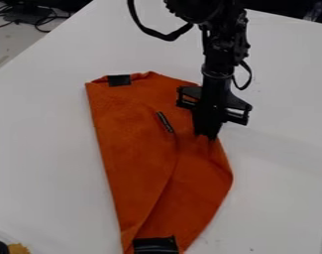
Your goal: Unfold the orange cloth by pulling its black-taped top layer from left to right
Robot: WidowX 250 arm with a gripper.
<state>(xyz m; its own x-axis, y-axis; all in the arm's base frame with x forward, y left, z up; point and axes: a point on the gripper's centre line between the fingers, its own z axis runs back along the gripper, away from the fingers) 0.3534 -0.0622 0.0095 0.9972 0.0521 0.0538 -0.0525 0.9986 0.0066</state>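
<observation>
the black two-finger gripper (207, 134) hangs down over the right side of a flat orange fabric piece (136, 149), its tip touching the cloth a little in from the right edge, in the far half. whether it is wide, narrow or has a pinch of fabric cannot be told, since its dark parts merge where they meet the cloth.

from that contact, most of the orange fabric lies to the left and toward the near side; only a short stretch extends to the far side. its long axis runs from far to near, leaning slightly right at the near end, so the gripper sits beside this axis rather than on it. a curved crease or overlapping edge sweeps from just left of the gripper down to the narrower near end.

a small black rectangular patch (119, 80) sits at the far left edge, well apart from the gripper, and a wider black band (155, 245) crosses the near end. closest of the dark markings is a slim black strip (164, 122), slanted on the cloth just left of the gripper. under it all is the white tabletop (44, 149).
</observation>
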